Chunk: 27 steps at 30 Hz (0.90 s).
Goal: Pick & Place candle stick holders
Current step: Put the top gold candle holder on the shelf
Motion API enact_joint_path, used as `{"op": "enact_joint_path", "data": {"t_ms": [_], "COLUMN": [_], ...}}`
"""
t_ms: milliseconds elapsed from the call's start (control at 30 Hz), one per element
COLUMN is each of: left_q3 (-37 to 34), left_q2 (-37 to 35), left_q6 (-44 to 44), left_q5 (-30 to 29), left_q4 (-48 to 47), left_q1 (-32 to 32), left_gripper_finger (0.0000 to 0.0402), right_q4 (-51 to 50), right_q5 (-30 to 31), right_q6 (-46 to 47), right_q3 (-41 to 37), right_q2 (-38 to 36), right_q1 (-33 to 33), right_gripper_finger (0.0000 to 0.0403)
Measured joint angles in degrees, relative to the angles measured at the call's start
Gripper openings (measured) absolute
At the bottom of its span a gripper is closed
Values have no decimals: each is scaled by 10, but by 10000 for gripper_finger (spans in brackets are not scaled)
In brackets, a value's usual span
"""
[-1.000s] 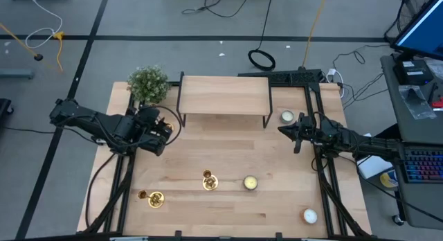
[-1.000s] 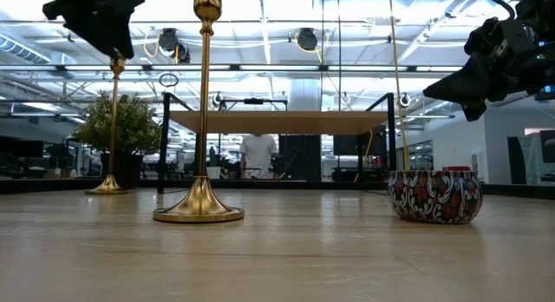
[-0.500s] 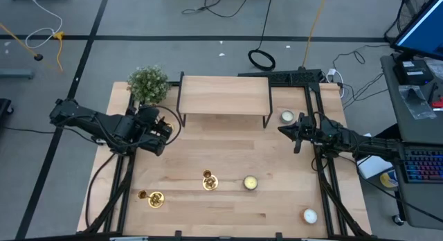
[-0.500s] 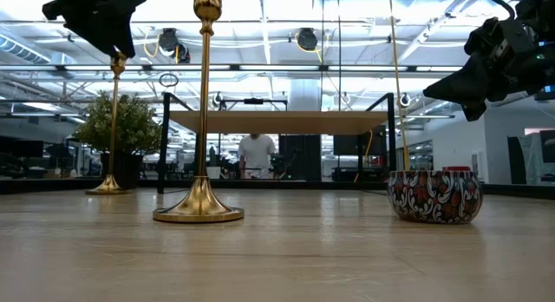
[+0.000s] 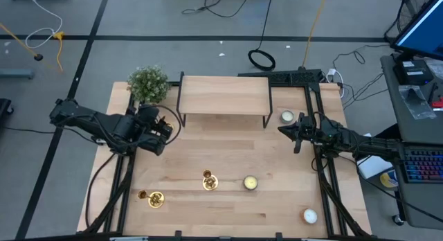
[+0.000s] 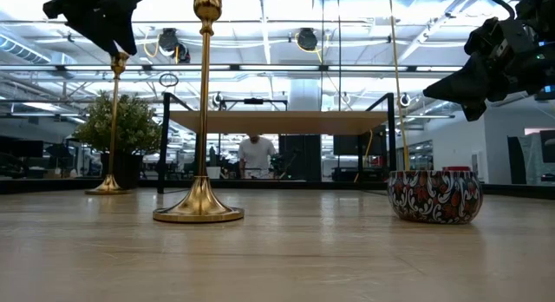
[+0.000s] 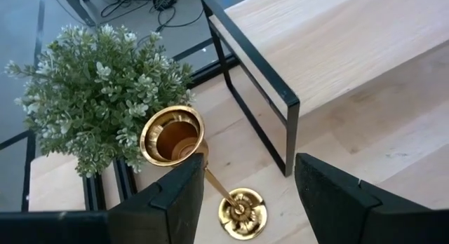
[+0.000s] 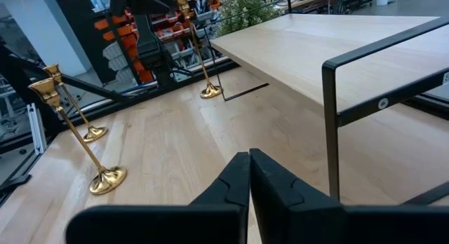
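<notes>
Three gold candle stick holders stand upright on their round bases. One stands by the plant at the far left, and shows in the low view. One stands mid-table near the front. One stands at the front left. My left gripper is open and hovers just above the cup of the holder by the plant; it shows in the low view. My right gripper is shut and empty, raised over the table's right side.
A low wooden shelf on black legs stands at the far middle, with a potted plant to its left. A patterned candle tin sits beside the middle holder. White candles sit at the far right and the front right.
</notes>
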Motion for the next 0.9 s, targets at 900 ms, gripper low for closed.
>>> {"op": "enact_joint_path", "data": {"t_ms": [900], "left_q3": [1], "left_q2": [2], "left_q6": [1], "left_q5": [0], "left_q4": [-2], "left_q1": [0], "left_gripper_finger": [75], "right_q4": [0], "right_q5": [0], "right_q6": [0], "right_q3": [0], "right_q2": [0], "right_q1": [0], "right_gripper_finger": [4]}}
